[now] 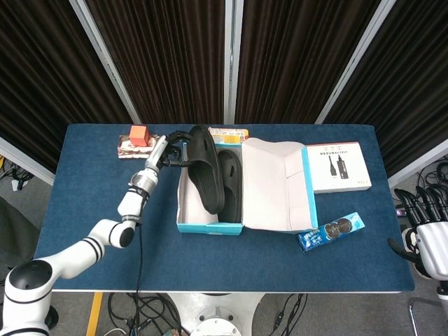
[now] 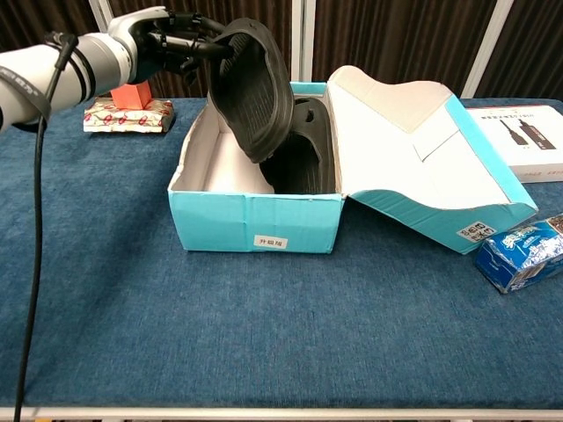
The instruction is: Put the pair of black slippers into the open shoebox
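left hand (image 2: 163,40) holds slipper (image 2: 255,92) | shoebox (image 2: 255,220) label unreadable

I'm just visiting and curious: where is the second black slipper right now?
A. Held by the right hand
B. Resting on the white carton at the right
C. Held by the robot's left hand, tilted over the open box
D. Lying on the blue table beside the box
C: the left hand grips the slipper tilted over the open shoebox, where the other slipper already lies.
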Robot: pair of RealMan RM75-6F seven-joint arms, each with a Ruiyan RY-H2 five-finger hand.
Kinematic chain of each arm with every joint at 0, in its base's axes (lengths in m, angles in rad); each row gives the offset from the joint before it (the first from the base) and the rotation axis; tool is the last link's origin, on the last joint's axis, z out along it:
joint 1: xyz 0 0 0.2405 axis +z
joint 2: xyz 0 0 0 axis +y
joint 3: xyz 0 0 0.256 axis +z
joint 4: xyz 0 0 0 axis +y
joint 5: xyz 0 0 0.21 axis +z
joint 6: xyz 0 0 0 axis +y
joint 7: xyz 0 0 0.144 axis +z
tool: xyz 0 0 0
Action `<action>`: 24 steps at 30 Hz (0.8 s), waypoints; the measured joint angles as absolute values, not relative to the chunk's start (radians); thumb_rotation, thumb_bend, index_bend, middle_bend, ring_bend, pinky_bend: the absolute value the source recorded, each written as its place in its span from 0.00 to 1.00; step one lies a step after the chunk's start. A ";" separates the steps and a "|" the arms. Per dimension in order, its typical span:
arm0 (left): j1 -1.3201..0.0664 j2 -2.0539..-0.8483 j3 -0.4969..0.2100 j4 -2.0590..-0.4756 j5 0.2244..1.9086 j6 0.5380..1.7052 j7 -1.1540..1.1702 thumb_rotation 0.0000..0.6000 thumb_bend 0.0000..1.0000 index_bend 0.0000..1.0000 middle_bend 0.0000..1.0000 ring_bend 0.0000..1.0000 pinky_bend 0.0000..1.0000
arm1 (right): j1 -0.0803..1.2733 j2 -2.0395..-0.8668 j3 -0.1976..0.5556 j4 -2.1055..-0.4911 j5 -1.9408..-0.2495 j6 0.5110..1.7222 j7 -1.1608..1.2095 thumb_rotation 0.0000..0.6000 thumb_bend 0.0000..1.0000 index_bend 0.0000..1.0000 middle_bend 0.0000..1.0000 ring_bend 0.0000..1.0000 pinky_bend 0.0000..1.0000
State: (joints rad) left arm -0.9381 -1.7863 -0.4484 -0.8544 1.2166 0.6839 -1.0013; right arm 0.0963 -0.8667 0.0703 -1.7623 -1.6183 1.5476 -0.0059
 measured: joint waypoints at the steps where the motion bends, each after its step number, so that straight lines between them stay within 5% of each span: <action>1: -0.938 -1.793 -0.442 -0.844 1.227 0.693 -1.011 1.00 0.00 0.58 0.54 0.79 0.67 | 0.096 -0.866 0.071 -1.762 -1.617 1.547 -0.006 1.00 0.07 0.00 0.14 0.00 0.00; 24: -0.921 -1.965 -0.272 -0.558 1.391 0.865 -1.107 1.00 0.00 0.63 0.57 0.78 0.64 | 0.090 -0.866 0.072 -1.762 -1.614 1.553 -0.007 1.00 0.07 0.00 0.14 0.00 0.00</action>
State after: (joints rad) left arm -0.9210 -1.9646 -0.2718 -0.5584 1.3915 0.8652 -1.1066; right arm 0.0896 -0.8664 0.0721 -1.7619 -1.6136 1.5527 -0.0065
